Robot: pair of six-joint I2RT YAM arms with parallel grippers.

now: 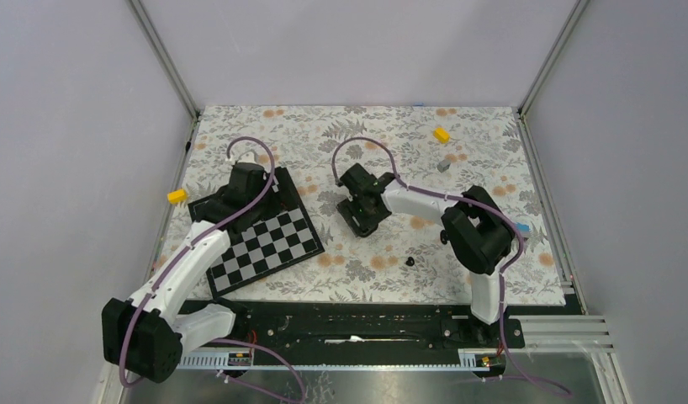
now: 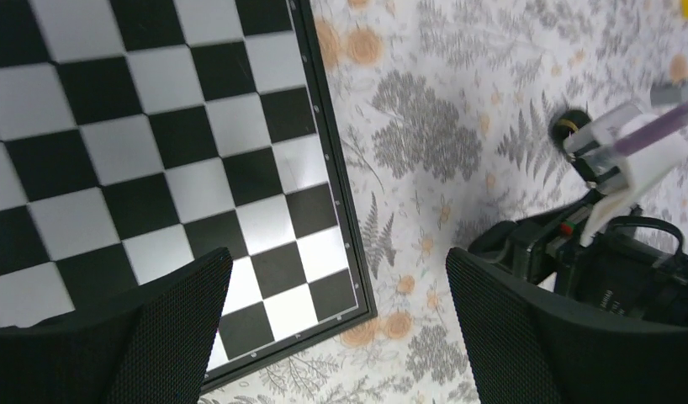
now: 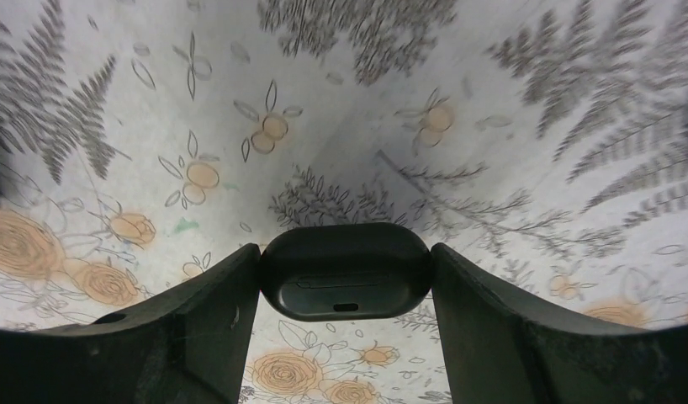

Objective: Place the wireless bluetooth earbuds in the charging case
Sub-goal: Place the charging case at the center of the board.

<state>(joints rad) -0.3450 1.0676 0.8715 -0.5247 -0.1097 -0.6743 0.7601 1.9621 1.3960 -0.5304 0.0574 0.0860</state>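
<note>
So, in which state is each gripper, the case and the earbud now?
charging case: gripped at both ends, port side facing camera.
right gripper: shut on the charging case.
left gripper: open, empty, above the chessboard.
earbud: loose on the tablecloth, outside the case.

the charging case [image 3: 346, 271] shows only its port side, its inner face hidden; from above, the right gripper [image 1: 363, 220] covers it. a tiny black speck [image 1: 409, 262] is too small to identify. the chessboard [image 2: 156, 151] runs off the left wrist view's edges.
</note>
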